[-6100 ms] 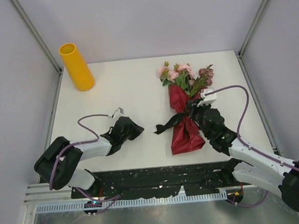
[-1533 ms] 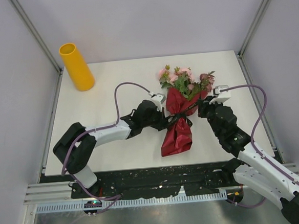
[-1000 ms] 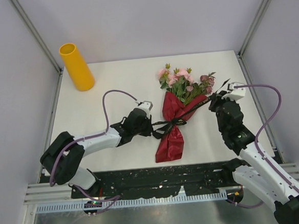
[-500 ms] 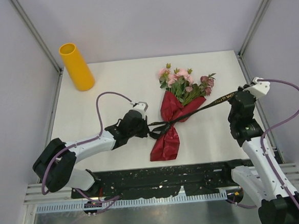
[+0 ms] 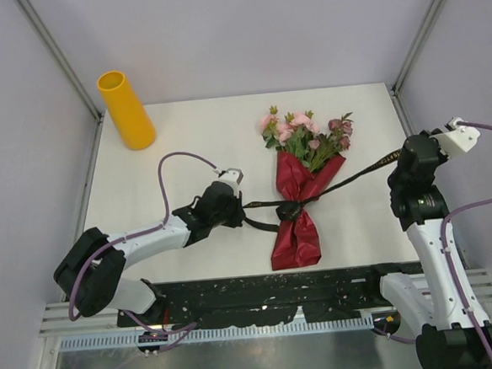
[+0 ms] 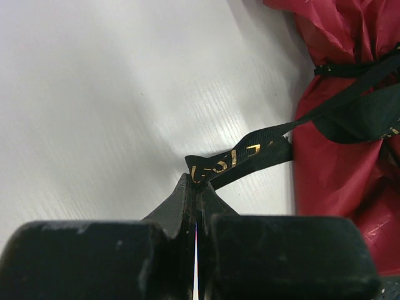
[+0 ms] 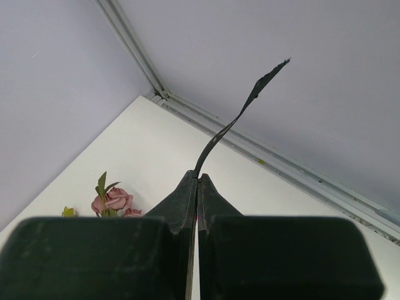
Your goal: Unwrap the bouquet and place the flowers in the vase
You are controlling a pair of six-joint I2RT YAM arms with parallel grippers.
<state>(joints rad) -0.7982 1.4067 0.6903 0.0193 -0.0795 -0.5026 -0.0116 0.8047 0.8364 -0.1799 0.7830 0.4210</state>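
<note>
Left fingers (image 6: 194,185) and right fingers (image 7: 197,179) each pinched shut on the ribbon (image 5: 355,174), taut only at the right. If knot (image 5: 292,208) jams you'll drag the bouquet (image 5: 296,177); thin end may slip.

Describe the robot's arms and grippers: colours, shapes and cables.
The left arm and right arm have white links with bulky black joints. A thin purple cable loops along each to a white block at the wrist. The left gripper and right gripper are matte black and taper to wedges.
</note>
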